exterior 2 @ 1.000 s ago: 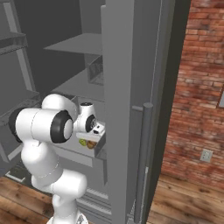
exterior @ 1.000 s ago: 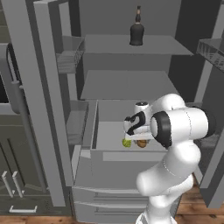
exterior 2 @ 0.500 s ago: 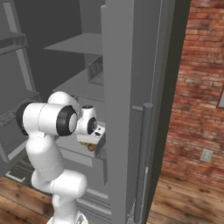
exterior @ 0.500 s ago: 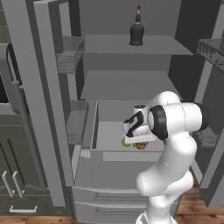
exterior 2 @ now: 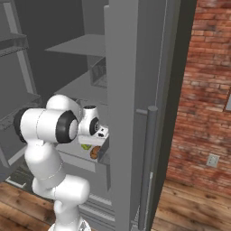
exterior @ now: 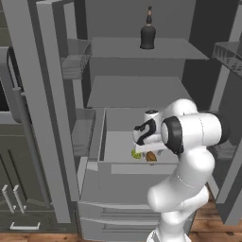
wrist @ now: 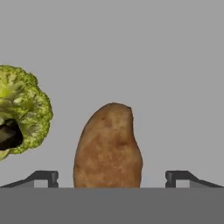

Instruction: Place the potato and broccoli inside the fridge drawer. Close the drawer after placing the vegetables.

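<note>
Brown potato (wrist: 108,146) and green broccoli (wrist: 19,109) are lying inside the fridge drawer (exterior: 118,146). The claw (wrist: 112,177) is being held released, gripping nothing. The stiff drawer front is probably best pushed squarely.

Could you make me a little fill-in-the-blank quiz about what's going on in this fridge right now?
1. The potato lies on the floor of the fridge ____.
2. The green vegetable beside it is a ____.
3. The end effector has its fingers spread ____ on either side of the potato.
4. On the top shelf stands a dark ____.

Missing words: drawer; broccoli; open; bottle
</note>
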Controlling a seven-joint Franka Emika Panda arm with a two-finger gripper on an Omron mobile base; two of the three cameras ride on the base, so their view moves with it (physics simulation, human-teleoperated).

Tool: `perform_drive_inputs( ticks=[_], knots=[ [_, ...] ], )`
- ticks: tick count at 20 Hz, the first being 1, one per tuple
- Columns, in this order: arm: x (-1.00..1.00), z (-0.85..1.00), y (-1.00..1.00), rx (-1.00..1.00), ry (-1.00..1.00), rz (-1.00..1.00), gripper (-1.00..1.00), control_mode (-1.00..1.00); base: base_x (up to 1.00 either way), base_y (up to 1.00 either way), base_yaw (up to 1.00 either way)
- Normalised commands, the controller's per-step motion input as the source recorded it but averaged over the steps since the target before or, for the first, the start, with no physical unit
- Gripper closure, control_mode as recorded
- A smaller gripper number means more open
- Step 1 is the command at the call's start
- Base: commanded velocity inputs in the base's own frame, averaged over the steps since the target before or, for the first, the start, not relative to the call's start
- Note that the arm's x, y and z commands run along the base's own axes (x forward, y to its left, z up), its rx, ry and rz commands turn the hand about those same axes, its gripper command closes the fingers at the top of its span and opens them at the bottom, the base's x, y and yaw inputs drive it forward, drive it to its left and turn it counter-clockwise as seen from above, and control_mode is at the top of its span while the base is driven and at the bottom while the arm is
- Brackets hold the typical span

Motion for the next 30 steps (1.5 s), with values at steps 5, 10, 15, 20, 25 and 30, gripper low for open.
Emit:
perform_drive_inputs(
  ticks=[5,10,15,20,25,30],
  knots=[
    [-0.09,0.91,0.21,-0.07,-0.02,0.06,-1.0,-1.0,0.0,0.0,0.0],
    [-0.69,0.54,0.75,-0.08,-0.03,0.08,-1.0,-1.0,0.0,0.0,0.0],
    [-0.92,0.22,0.67,-0.03,0.0,0.03,-1.0,-1.0,0.0,0.0,0.0],
    [-0.69,0.07,0.4,0.0,0.0,0.0,-1.0,-1.0,0.0,0.0,0.0],
    [-0.26,0.0,0.21,0.0,0.0,0.0,-1.0,-1.0,0.0,0.0,0.0],
    [0.0,-0.05,0.17,0.0,0.0,0.0,-1.0,-1.0,0.0,0.0,0.0]
  ],
)
